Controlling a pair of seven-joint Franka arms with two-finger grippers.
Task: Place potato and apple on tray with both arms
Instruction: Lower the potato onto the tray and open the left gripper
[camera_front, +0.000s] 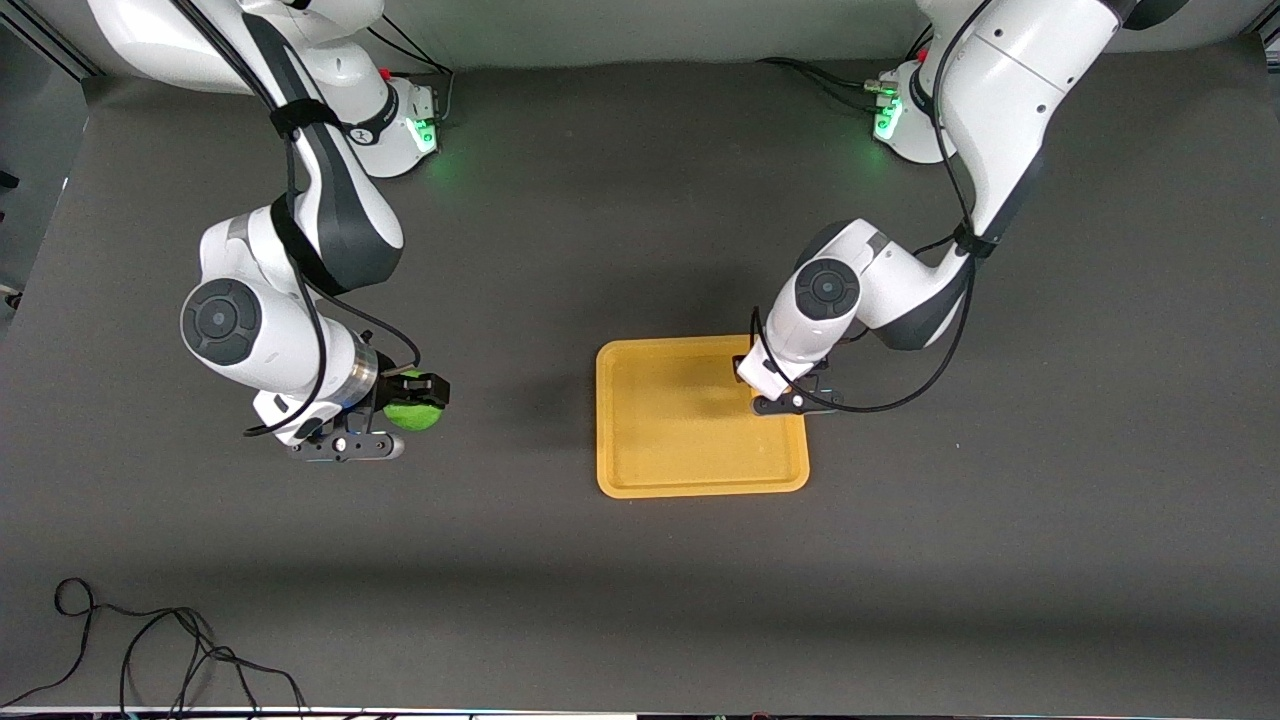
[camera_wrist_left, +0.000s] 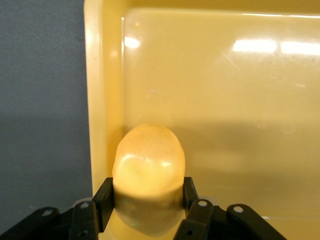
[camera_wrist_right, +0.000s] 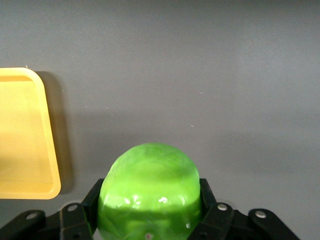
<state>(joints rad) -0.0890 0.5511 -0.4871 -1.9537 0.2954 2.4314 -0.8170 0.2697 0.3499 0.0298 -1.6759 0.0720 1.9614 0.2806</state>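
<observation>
My left gripper (camera_front: 770, 385) is shut on the yellow-orange potato (camera_wrist_left: 149, 165) and holds it low over the tray (camera_front: 690, 440), just inside the rim at the left arm's end. The wrist hides the potato in the front view. In the left wrist view the fingers (camera_wrist_left: 104, 200) press on both sides of the potato above the tray floor (camera_wrist_left: 225, 100). My right gripper (camera_front: 418, 392) is shut on the green apple (camera_front: 414, 411) above the bare table, toward the right arm's end from the tray. The right wrist view shows the apple (camera_wrist_right: 149, 190) between the jaws and a tray corner (camera_wrist_right: 22, 135).
The dark grey table (camera_front: 640, 600) surrounds the tray. A loose black cable (camera_front: 150, 650) lies near the front edge at the right arm's end. The two green-lit arm bases (camera_front: 415, 130) stand along the edge farthest from the front camera.
</observation>
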